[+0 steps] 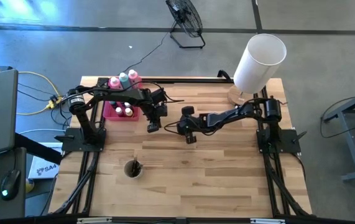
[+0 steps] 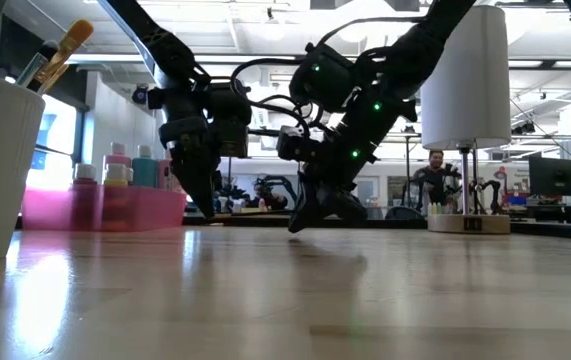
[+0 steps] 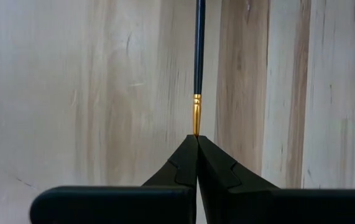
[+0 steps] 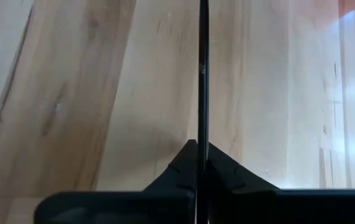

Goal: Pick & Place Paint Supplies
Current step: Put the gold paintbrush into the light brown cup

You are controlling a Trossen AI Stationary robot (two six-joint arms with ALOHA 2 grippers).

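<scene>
Brushwork at mid-bench: I see both tools clamped on one thin brush [image 3: 197, 56], the left tool [image 1: 153, 126] at its gold band, the right tool [image 1: 190, 138] on its dark handle, beside the pink tray [image 1: 110, 113] of bottles [image 1: 124, 79].

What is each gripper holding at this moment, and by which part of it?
Each gripper holds a thin paintbrush. The left gripper pinches its brush at the bristle end, just below the gold ferrule. The right gripper pinches a dark brush along its handle.
</scene>
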